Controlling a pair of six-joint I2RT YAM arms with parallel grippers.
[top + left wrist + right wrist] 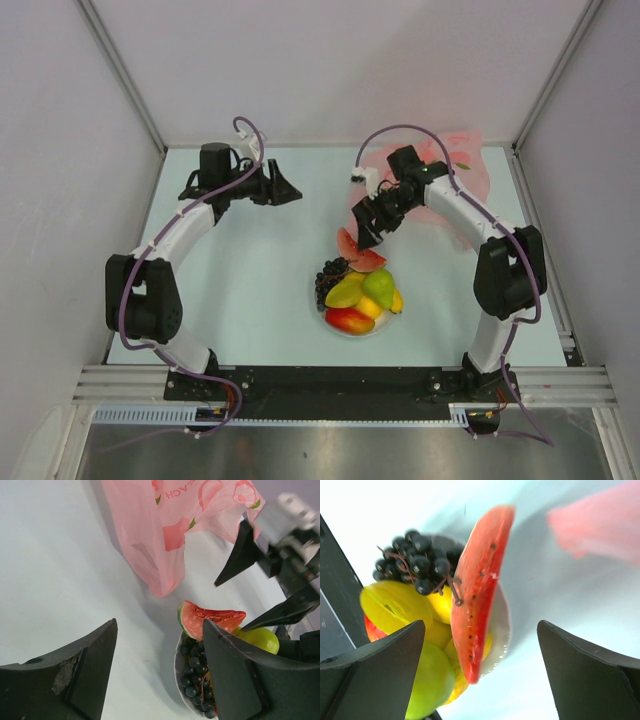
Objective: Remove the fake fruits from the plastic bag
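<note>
The fake fruits are heaped on a white plate [322,306]: a pinkish-red slice [358,252], dark grapes [330,278], a green pear [380,285], yellow pieces [345,293] and a red-orange mango [350,321]. The slice [480,590] leans on the plate's far rim. My right gripper [366,232] hovers just above it, open, its fingers wide apart and touching nothing. The pink plastic bag [452,168] lies crumpled at the back right, behind the right arm. My left gripper [292,190] is open and empty over the back left of the table.
In the left wrist view the bag [170,530] hangs down toward the plate [177,667], with the right gripper's black fingers [240,555] beside it. White walls close in the table on three sides.
</note>
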